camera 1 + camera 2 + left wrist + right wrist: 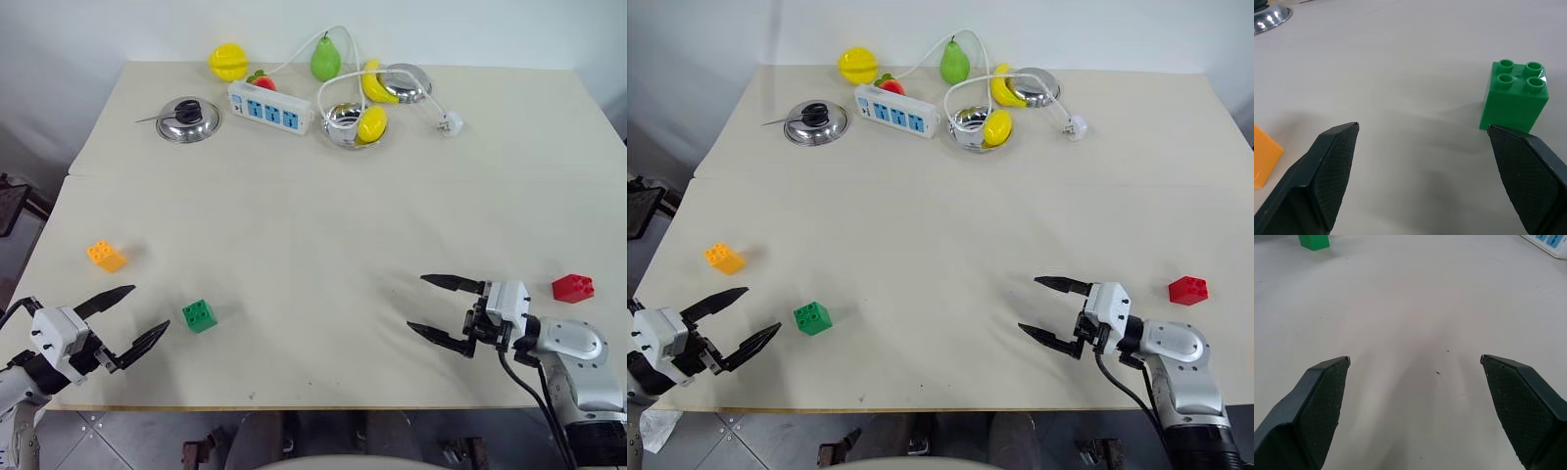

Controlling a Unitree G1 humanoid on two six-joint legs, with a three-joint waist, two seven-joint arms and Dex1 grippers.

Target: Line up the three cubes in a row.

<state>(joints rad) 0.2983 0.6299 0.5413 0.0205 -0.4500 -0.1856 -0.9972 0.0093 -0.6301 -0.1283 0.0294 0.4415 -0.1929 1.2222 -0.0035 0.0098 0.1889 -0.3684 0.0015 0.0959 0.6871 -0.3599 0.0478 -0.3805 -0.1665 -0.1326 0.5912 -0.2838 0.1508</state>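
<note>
Both pincers are spread and empty; your left gripper point(133, 313) sits nearest the green cube point(199, 315), so square up and straddle it.

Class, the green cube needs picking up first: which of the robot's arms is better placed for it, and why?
The left. Its open claw is beside the green cube, empty, with bare table between. The right claw, also open, sits far across, nearer the red cube.
</note>
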